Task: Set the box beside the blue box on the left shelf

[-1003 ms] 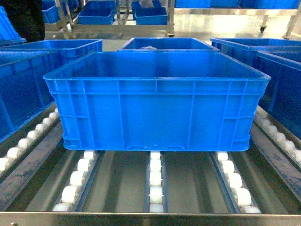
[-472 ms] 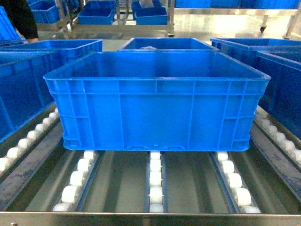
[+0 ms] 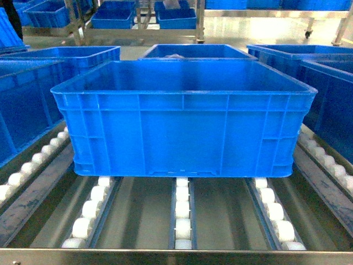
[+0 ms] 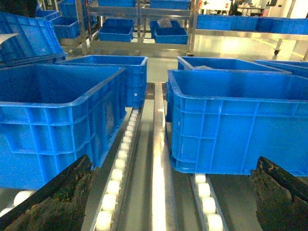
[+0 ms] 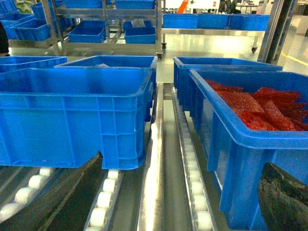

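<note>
Bright-blue ribbed plastic crate [image 3: 183, 130]: resting on steel roller-lane shelf [image 3: 182, 212]; between neighbouring blue crates.
Left end effector [image 4: 159, 202]: spread wide, empty.
Right end effector [image 5: 178, 202]: spread wide, empty.

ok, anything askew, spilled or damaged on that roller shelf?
Nothing stands out. The box sits level and square on the left shelf, clear of the neighbouring crates either side. The right crate's red mesh contents stay inside it.
</note>
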Motion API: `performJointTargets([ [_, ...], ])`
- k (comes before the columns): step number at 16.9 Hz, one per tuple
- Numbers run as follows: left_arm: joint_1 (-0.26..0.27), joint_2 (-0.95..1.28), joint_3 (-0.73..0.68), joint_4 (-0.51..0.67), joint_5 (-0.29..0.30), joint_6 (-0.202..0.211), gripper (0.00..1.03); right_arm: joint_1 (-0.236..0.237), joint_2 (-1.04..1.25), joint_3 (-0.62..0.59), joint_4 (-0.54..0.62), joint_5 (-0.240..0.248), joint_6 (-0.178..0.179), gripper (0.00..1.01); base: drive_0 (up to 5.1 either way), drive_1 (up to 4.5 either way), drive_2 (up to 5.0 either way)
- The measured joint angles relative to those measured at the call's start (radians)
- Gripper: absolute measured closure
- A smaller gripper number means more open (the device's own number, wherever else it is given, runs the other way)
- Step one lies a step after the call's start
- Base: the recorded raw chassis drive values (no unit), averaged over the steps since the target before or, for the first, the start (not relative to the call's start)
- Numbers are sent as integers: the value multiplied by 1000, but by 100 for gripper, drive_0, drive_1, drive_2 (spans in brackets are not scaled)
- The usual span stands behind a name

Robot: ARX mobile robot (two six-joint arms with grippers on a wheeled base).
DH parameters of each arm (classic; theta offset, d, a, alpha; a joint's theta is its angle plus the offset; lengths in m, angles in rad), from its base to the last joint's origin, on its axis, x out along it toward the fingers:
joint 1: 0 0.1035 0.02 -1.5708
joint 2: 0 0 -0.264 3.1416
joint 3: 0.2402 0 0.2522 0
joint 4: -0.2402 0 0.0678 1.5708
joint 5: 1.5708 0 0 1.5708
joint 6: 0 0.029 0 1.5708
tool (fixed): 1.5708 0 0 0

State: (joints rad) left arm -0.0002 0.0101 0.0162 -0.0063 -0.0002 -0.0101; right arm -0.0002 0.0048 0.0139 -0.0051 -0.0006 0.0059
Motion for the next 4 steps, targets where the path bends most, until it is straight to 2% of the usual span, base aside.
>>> performJointTargets([
  [4, 0, 0, 0, 0, 0, 0, 5, 0, 0, 0, 0, 0, 0, 3, 0, 0, 0],
])
